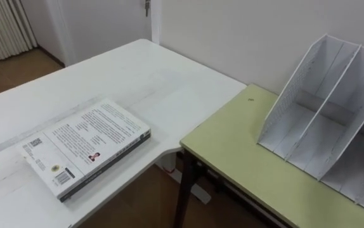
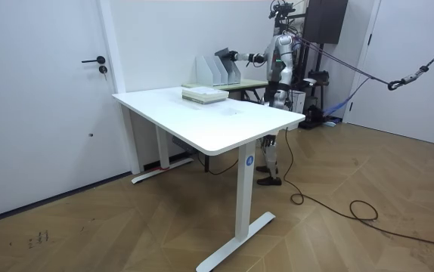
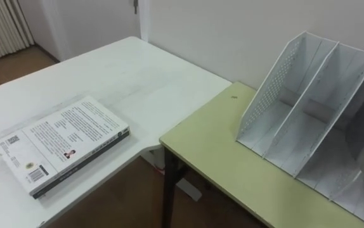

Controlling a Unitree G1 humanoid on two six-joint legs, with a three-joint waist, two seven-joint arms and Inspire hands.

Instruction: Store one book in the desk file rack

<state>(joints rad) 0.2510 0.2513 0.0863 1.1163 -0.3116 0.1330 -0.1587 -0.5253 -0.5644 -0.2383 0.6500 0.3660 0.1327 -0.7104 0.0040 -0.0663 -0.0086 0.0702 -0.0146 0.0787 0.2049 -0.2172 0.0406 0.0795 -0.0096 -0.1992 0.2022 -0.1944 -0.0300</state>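
Silver-grey body — dark arms

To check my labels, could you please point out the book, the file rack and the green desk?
book (image 1: pixel 87 147): left eye view, middle of its upturned cover.
file rack (image 1: pixel 291 98): left eye view, on its perforated side wall.
green desk (image 1: pixel 233 155): left eye view, bare top before the rack.

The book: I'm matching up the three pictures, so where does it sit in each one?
Left eye view: the book lies lower left, flat on the white table.
Right eye view: the book lies lower left again.
Room view: the book is at upper centre, on the table's far end.
Shared landmark: the file rack, right of the book in both eye views, just above it in the room view.
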